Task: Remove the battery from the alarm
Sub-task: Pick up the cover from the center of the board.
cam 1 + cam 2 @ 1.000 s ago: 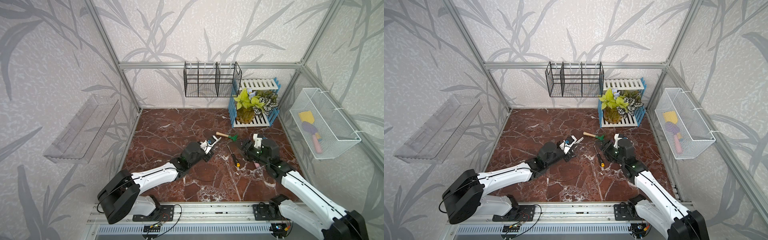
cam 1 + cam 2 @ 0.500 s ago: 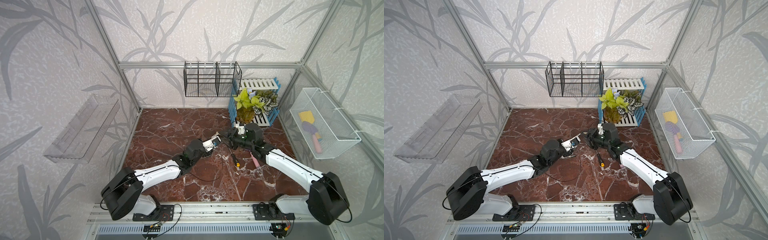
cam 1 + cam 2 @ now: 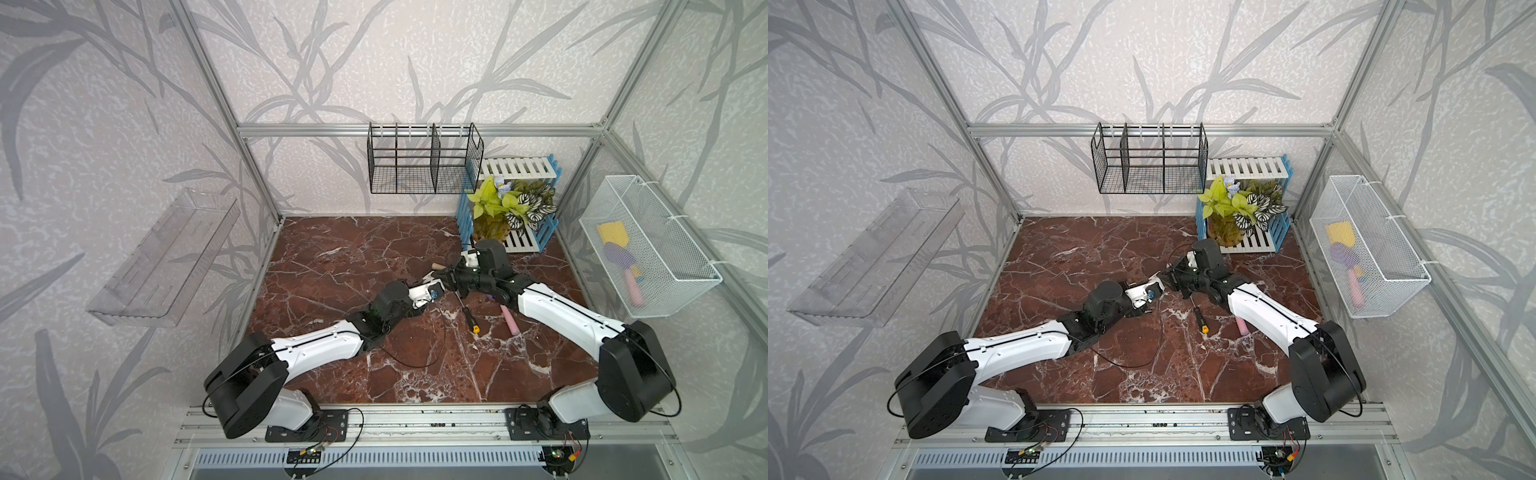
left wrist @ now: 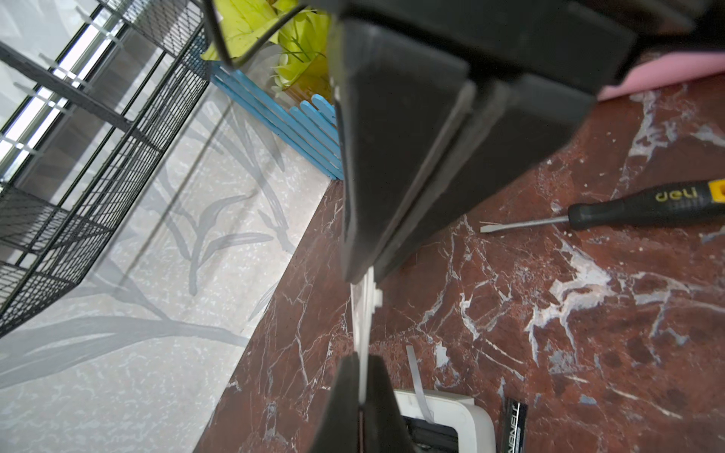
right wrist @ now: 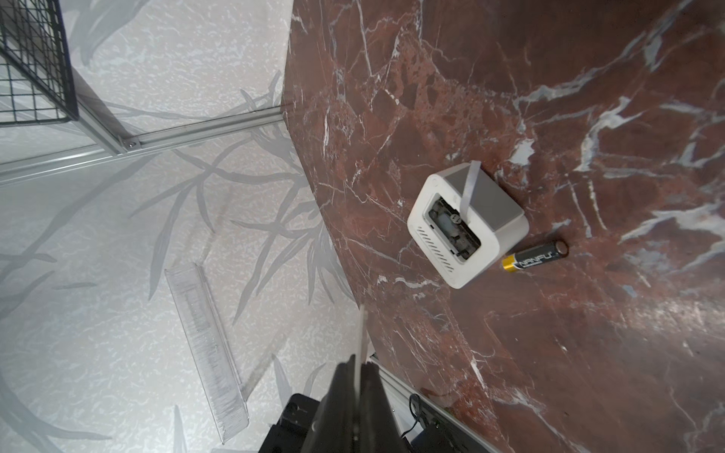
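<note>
Right wrist | right hand [image 5: 356, 364] clamps plate [image 5: 361, 333] edge | left hand [image 4: 360, 368] unclear | battery [image 5: 535, 255] beside alarm [image 5: 488, 206]

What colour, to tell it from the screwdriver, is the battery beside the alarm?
The battery is black with a gold end band; clearest in the right wrist view.

Right claw [image 4: 367, 274] pinches a white cover plate [image 4: 364, 325] flanked by the left claw [image 4: 360, 366].

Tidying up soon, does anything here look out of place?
The clock sits with its back compartment uncovered, the battery lies loose on the table beside it, and the right gripper holds the white cover.
</note>
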### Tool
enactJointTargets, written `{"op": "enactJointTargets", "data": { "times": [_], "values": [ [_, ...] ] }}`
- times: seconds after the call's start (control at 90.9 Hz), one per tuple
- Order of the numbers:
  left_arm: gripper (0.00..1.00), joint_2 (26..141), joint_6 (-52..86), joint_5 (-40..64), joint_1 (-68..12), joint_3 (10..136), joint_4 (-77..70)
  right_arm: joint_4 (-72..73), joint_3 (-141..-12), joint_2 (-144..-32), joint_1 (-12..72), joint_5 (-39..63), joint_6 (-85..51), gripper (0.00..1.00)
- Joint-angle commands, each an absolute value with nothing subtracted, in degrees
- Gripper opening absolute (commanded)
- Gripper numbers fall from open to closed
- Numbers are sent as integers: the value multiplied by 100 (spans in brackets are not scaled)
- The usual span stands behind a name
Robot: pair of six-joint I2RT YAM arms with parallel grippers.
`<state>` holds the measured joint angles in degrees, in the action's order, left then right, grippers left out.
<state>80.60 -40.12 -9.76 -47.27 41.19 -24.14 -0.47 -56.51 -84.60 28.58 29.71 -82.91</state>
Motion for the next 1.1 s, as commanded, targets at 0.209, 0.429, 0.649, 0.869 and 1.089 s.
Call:
{"op": "enactJointTargets", "data": {
  "times": [0.209, 0.429, 0.649, 0.869, 1.089],
  "values": [
    [91, 6613, -2400, 644, -4603, 3802, -1383, -377, -5401, -8084, 2375, 3434, -7044, 0],
    [100, 6259, 2447, 3848, -3043, 3007, -2945, -1286, -5296, -7997, 1638, 5370, -3236, 0],
    [95, 7593, 3137, 6036, -2606, 3563, -2998, -1834, -5575, -7874, 1676, 6678, -1196, 0],
    [94, 7747, 2950, 6132, -2733, 3577, -3303, -1687, -5712, -7880, 1891, 7305, -1136, 0],
    [76, 8233, 3222, 6463, -2961, 3955, -3631, -1678, -5823, -7912, 2070, 7324, -1175, 0]
  ]
}}
